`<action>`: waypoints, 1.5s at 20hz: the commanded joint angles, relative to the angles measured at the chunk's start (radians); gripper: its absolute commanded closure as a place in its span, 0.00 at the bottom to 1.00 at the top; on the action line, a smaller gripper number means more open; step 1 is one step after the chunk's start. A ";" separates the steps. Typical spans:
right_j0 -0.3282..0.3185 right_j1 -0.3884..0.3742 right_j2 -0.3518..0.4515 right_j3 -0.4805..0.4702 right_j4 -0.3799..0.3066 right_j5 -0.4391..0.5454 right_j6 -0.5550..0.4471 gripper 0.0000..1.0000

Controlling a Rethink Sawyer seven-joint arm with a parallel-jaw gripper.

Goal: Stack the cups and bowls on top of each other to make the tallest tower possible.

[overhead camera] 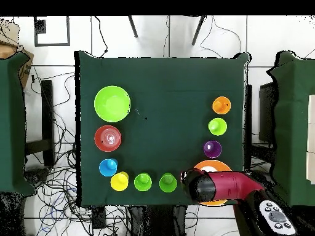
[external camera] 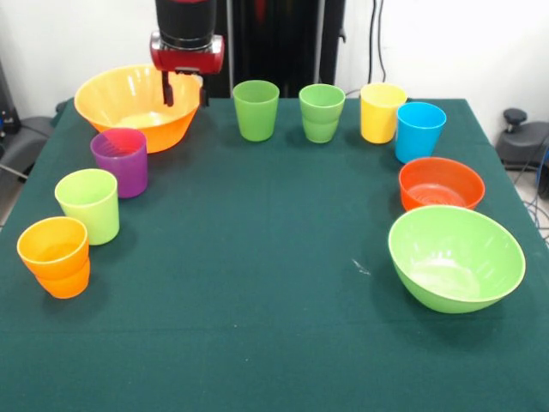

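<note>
1. Nearest you, the large lime-green bowl (external camera: 455,256) and the orange cup (external camera: 55,255) sit apart at opposite sides of the green tabletop (external camera: 257,257); a wide swing from the far side could clip either one.
2. Mid-table, the red-orange bowl (external camera: 441,183), lime cup (external camera: 88,203) and purple cup (external camera: 121,160) stand unstacked; the purple cup is just beside the large orange bowl (external camera: 129,103), so dragging that bowl may topple it.
3. Along the far row stand two green cups (external camera: 256,109), a yellow cup (external camera: 382,112) and a blue cup (external camera: 419,130).
4. Farthest, your claw (external camera: 183,89) hangs over the orange bowl's rim, fingers apart and empty; pinching that glossy, curved wall risks a slip or tipping.
</note>
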 commanded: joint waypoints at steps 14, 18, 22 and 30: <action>0.043 0.127 -0.042 -0.019 -0.094 -0.131 0.070 0.00; 0.061 0.172 -0.064 -0.050 -0.100 -0.162 0.085 0.00; 0.074 0.206 -0.082 -0.074 -0.094 -0.188 0.085 0.00; 0.073 0.252 -0.095 -0.105 -0.082 -0.217 0.067 0.00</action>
